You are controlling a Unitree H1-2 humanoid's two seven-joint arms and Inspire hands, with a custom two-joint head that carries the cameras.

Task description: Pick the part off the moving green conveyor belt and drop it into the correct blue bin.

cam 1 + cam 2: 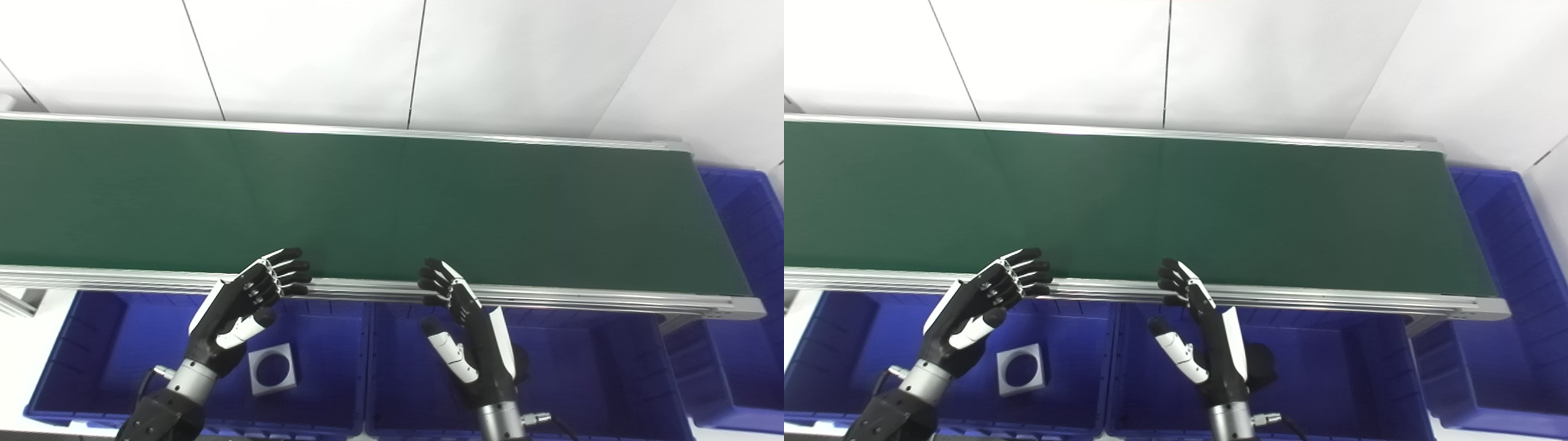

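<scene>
The green conveyor belt (367,196) runs across the picture with no part on it. My left hand (248,306) is open and holds nothing, its fingertips at the belt's near rail above the left blue bin (86,349). My right hand (468,324) is open too, hovering over the middle blue bin (582,361) with its fingertips at the rail. A white square part with a round hole (273,369) lies on the floor of the left bin. A dark round thing (1260,365) shows behind my right hand in the middle bin, mostly hidden.
A third blue bin (744,245) stands past the belt's right end. The belt's aluminium near rail (551,297) runs between my hands and the belt. White wall panels (318,55) rise behind the conveyor.
</scene>
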